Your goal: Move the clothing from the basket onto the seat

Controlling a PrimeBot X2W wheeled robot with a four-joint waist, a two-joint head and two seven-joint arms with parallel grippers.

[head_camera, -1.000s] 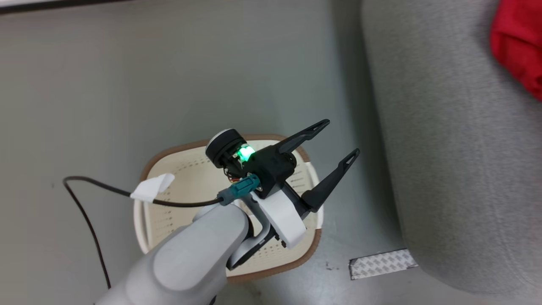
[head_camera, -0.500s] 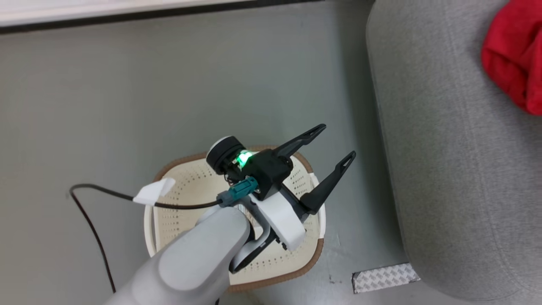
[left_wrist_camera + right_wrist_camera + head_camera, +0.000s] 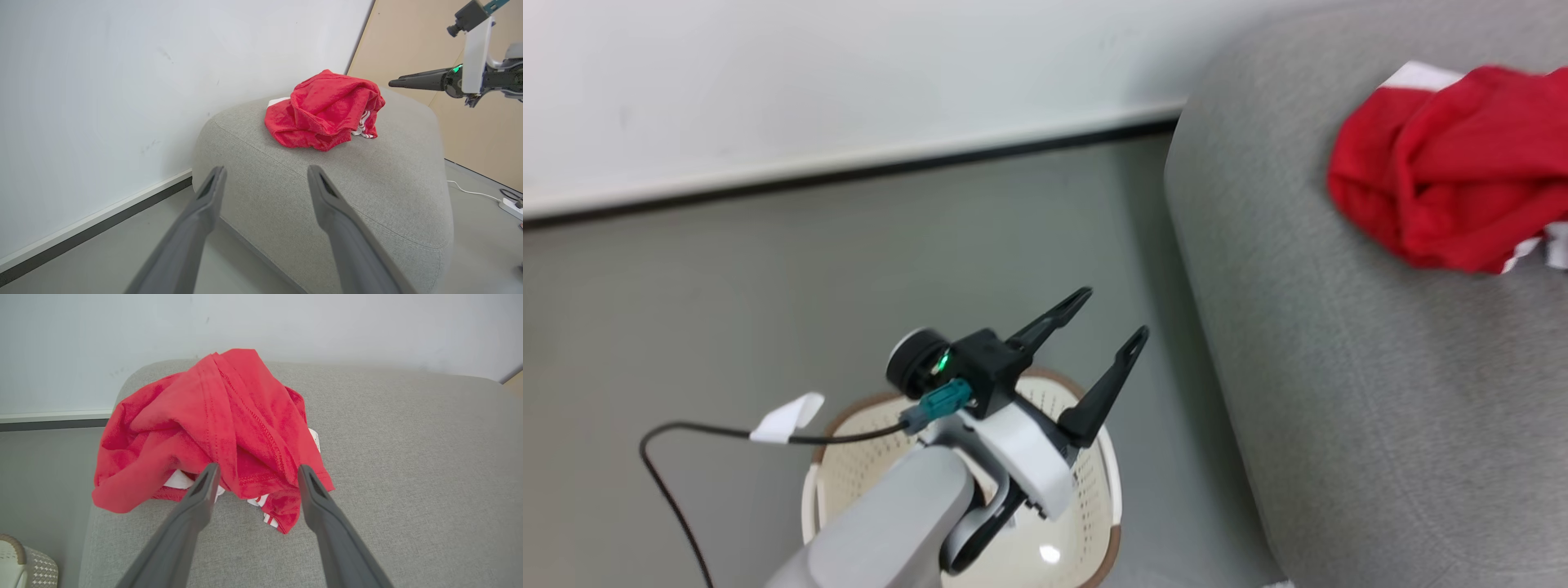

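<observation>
The clothing (image 3: 1437,196) is a bright red heap with white trim lying on top of the light grey seat (image 3: 1339,367), near its far edge. Seen from the right wrist, my right gripper (image 3: 258,468) hangs open just above the clothing (image 3: 204,424), fingers apart and gripping nothing. The left wrist view shows that gripper (image 3: 392,83) hovering to the right of the heap (image 3: 327,110). My left gripper (image 3: 1114,311) is open over the cream basket (image 3: 1107,490), whose visible inside is bare plastic. A corner of the basket (image 3: 24,567) sits on the floor beside the seat (image 3: 408,457).
A black cable with a white tag (image 3: 784,416) trails from my left arm over the grey floor. A white wall with a dark baseboard (image 3: 849,171) runs behind the seat. A white power strip (image 3: 510,204) lies on the floor past the seat (image 3: 367,183).
The head camera has tilted up, bringing the wall and more of the clothing into view. My right gripper has opened. The left gripper stays open over the basket.
</observation>
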